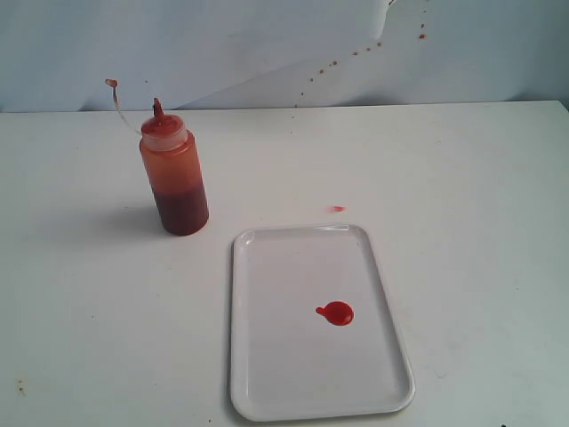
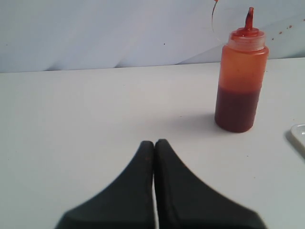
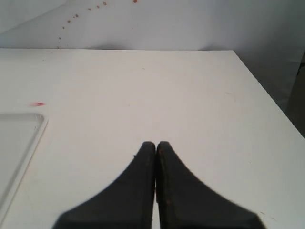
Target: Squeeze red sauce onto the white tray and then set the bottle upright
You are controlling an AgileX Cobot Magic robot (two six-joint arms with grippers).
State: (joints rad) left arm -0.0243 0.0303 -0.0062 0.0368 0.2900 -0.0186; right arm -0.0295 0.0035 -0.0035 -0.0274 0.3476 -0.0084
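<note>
Exterior view: the red sauce [image 1: 336, 313] sits as a round blob on the white tray [image 1: 276, 356], right of centre; the bottle [image 1: 175, 178] stands upright on the desk [image 1: 462, 178], far-left of the tray. Both steps look done, hence left and right jaws pressed together, holding nothing.

In the exterior view, the bottle [image 1: 175, 182] stands upright at ten o'clock from the white tray [image 1: 276, 356], apart from it, and is the only tall obstacle. Open table [image 1: 471, 196] stretches from the tray's twelve round to five o'clock.
</note>
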